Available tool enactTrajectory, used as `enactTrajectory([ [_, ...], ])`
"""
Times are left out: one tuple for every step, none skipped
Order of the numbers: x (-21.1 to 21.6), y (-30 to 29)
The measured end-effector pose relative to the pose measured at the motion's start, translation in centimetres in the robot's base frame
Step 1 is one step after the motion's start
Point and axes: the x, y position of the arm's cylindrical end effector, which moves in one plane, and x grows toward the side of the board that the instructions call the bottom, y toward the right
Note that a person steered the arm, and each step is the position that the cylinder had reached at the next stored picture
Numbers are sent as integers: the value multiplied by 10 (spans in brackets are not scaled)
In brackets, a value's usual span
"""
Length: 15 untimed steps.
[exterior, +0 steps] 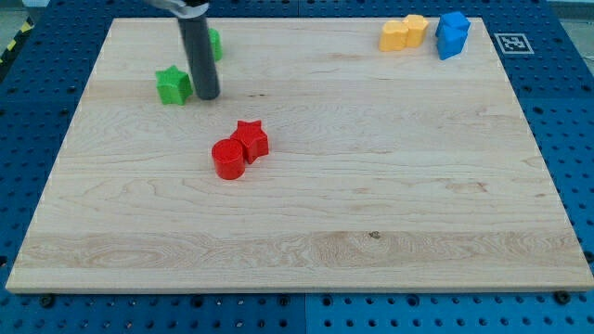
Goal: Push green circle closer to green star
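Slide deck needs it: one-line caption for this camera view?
My tip rests just right of the green star, with the green circle half hidden behind the rod, on the wooden board.

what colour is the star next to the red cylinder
Red, same as the cylinder; the star shows clearly in the camera view.

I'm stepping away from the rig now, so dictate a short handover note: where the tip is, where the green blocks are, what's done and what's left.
My tip is down on the board, just to the right of the green star.
The green circle sits toward the view's top, mostly hidden behind the rod.
Done: the two greens are near each other but still apart.
Left: push the circle down-left toward the star.
Red circle and red star touch mid-board; the yellow blocks and blue blocks are far off.
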Motion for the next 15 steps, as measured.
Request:
enactTrajectory([
  [0, -36],
  [8, -51],
  [32, -20],
  [33, 34],
  [2, 72],
  [-42, 97],
  [-88, 87],
  [-115, 23],
  [-121, -7],
  [-121, -7],
  [-112, -9],
  [-92, -14],
  [-79, -25],
  [-74, -35],
  [-71, -31],
])
